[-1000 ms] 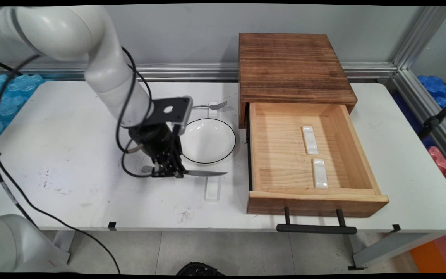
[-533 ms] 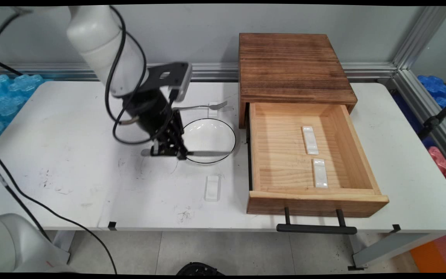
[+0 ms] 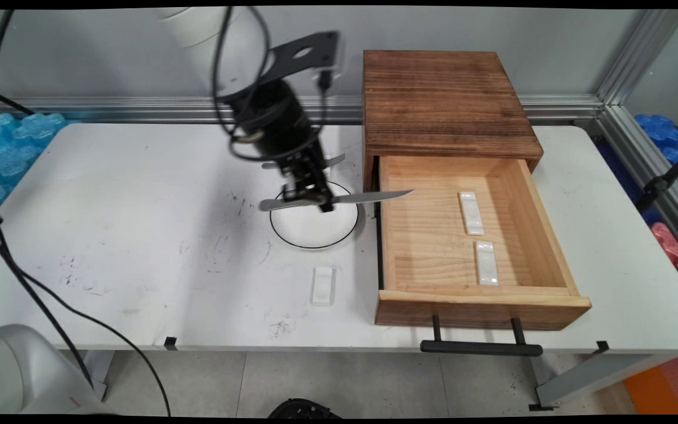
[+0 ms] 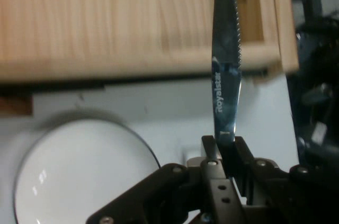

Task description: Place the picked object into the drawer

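Note:
My gripper is shut on a steel table knife, held level in the air above the white black-rimmed plate. The blade points right and its tip reaches over the left wall of the open wooden drawer. In the hand view the knife runs up from the gripper, its serrated blade lettered Royalstar, its tip over the drawer; the plate lies at lower left. Two white rests lie inside the drawer.
The drawer juts from a dark wooden cabinet at the back right, its black handle beyond the table's front edge. A fork lies behind the plate, partly hidden by the gripper. A clear rest sits on the table in front of the plate.
The gripper has lifted the knife off the clear rest and carried it up, back and to the right, from in front of the plate to above it, blade tip now over the drawer.

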{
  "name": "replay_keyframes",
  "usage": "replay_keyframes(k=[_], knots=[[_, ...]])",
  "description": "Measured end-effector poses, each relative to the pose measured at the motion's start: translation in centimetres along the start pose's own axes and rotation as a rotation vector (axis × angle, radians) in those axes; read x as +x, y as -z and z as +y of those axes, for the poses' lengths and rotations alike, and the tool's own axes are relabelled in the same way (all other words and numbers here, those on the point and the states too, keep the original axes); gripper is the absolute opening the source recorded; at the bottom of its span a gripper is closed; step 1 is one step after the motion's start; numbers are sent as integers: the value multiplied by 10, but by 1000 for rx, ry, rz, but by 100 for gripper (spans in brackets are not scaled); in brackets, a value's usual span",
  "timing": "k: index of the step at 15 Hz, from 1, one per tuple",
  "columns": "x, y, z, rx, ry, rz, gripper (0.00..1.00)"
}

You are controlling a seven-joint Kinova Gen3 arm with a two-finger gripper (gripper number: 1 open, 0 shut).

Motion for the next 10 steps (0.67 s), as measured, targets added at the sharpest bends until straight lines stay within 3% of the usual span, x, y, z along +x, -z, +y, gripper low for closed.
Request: replay_keyframes(k=[4,10], knots=[[48,-11,-7,21,-7,31,0],[118,-54,-22,48,-8,57,0]])
